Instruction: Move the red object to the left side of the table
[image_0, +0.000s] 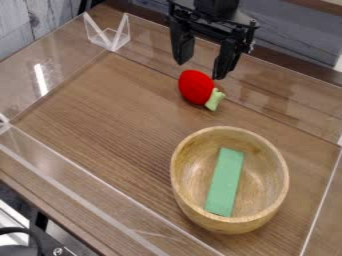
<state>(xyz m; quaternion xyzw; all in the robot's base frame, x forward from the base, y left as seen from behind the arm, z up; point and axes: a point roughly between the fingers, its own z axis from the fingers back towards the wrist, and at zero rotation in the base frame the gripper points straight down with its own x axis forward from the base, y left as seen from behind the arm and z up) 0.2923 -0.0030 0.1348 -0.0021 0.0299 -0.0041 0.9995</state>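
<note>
fingers (209, 61): spread above red obj (197, 86)
bowl (181, 172): holds green block (225, 183), prob. just storage

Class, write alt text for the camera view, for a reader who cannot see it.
A black robot gripper hangs open just above a small red toy fruit with a pale green stub on a brown wooden table. Nearer the viewer, a round wooden bowl holds a flat green block.
</note>
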